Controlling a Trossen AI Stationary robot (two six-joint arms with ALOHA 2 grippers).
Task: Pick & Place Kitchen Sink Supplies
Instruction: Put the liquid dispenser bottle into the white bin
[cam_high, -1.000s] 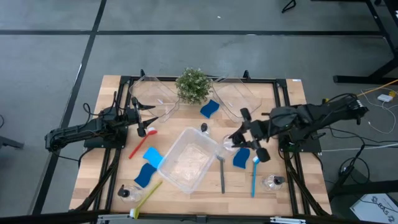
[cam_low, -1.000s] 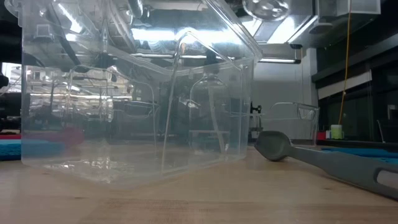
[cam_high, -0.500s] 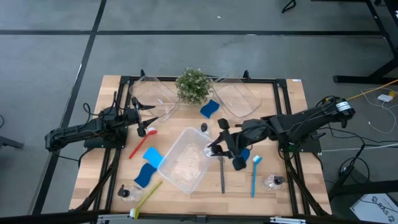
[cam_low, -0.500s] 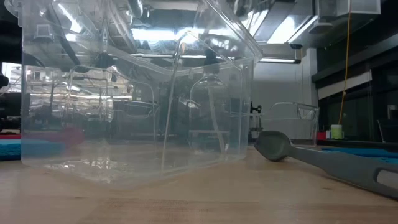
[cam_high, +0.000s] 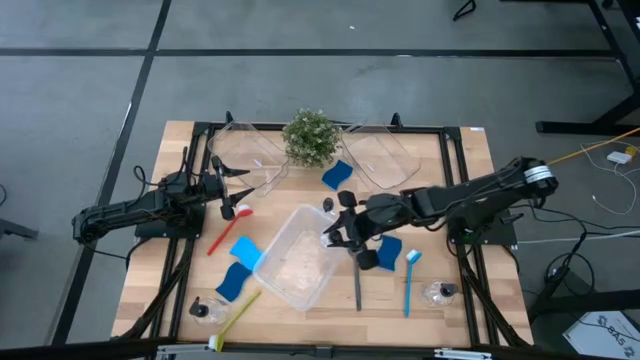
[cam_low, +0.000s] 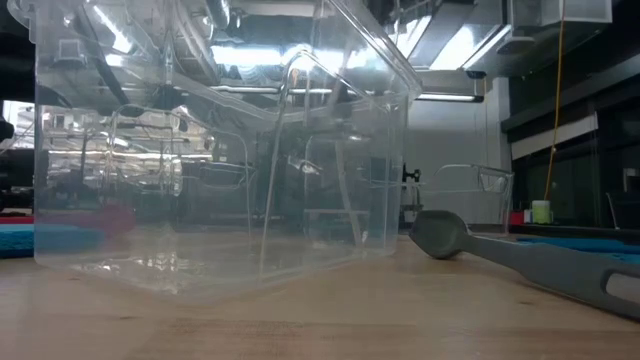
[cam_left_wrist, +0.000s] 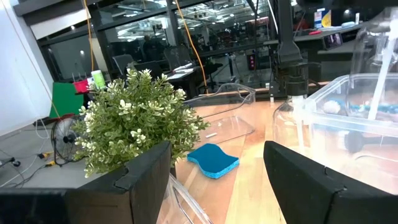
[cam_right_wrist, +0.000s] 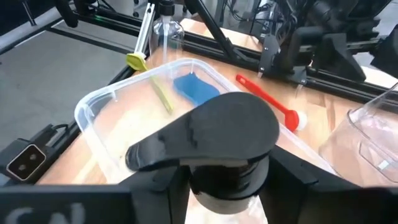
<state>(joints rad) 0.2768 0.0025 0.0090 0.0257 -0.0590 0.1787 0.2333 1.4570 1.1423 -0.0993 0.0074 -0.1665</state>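
Three clear bins sit on the desk (cam_high: 470, 170): the centre bin (cam_high: 300, 262) and two at 12 o'clock, flanking one potted plant (cam_high: 309, 137). Four brushes lie flat: red brush (cam_high: 222, 232) at 9 o'clock, yellow-green brush (cam_high: 236, 315) at 7, grey brush (cam_high: 357, 285) and blue brush (cam_high: 408, 282) at 5. Four blue sponges (cam_high: 337, 174) are scattered around the centre bin. The right gripper (cam_high: 340, 235), jaws grasping a pump bottle (cam_right_wrist: 211, 140), hangs at the centre bin's 3 o'clock rim. Two other bottles (cam_high: 440, 293) stand at 5 and 7. The left gripper (cam_high: 238, 196) waits at 9 o'clock, jaws released.

table (cam_high: 455, 185): pale matt wood | bin (cam_high: 296, 258): clear glossy plastic | pump bottle (cam_right_wrist: 214, 140): glossy black plastic top
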